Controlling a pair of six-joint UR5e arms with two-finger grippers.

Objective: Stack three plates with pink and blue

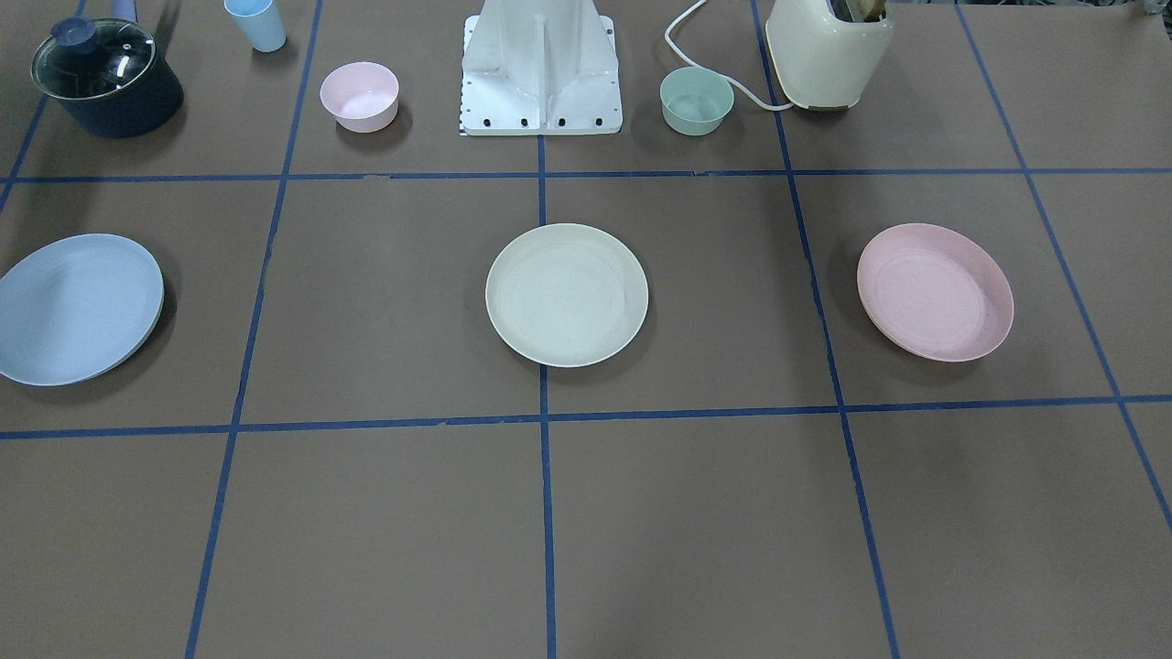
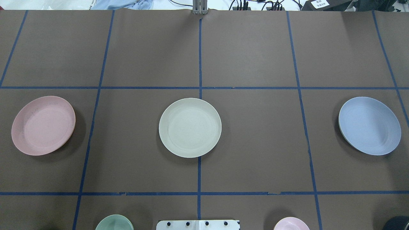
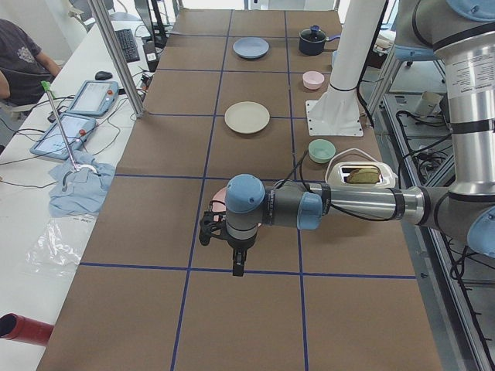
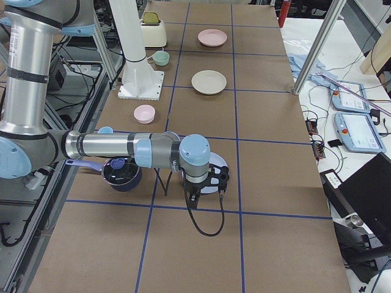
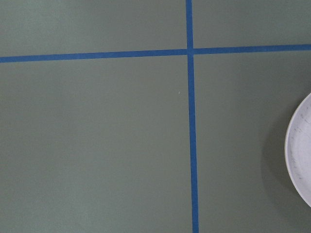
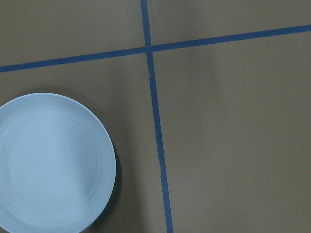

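Observation:
Three plates lie apart in a row on the brown table. The cream plate (image 1: 567,295) is in the middle, also in the overhead view (image 2: 190,127). The pink plate (image 1: 935,291) (image 2: 43,125) is on my left side; its rim shows in the left wrist view (image 5: 301,150). The blue plate (image 1: 78,307) (image 2: 369,126) is on my right side and shows in the right wrist view (image 6: 53,162). My left gripper (image 3: 207,230) hangs above the table beside the pink plate. My right gripper (image 4: 219,177) hangs over the blue plate's edge. Both show only in the side views, so I cannot tell whether they are open or shut.
Near the robot base (image 1: 540,73) stand a small pink bowl (image 1: 359,96), a small green bowl (image 1: 697,101), a cream toaster (image 1: 829,50), a dark lidded pot (image 1: 108,78) and a blue cup (image 1: 256,23). Blue tape lines cross the table.

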